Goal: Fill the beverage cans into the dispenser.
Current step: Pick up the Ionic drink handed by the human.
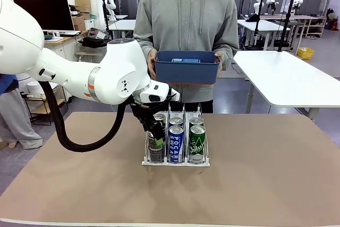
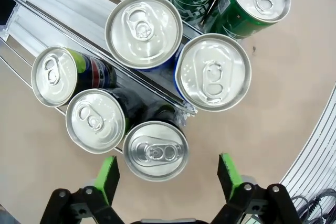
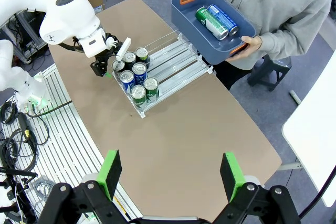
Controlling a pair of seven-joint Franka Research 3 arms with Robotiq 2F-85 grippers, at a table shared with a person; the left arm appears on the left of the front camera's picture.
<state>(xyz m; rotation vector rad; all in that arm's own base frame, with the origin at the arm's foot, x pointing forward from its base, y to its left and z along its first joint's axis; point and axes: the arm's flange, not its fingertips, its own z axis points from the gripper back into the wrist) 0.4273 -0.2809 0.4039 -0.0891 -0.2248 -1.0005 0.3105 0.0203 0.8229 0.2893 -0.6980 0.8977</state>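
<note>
Released and holding nothing, the left arm's jaws hung over a dark can (image 2: 155,150) at the lower middle of the wrist frame; beverage cans (image 1: 176,142) stood in the dispenser (image 1: 175,162) at centre frame on the counter (image 1: 265,184). High above, the right arm's jaws gaped empty too. Beyond, a person (image 1: 186,14) held a blue bin (image 1: 187,70).

blue can (image 1: 176,143), green can (image 1: 197,144), blue bin (image 1: 186,73)

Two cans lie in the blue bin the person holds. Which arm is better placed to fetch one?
Probably the left. The open left gripper hangs at the dispenser, near the blue bin with the cans. The right gripper, also open, hangs high over the table, farther off.
</note>
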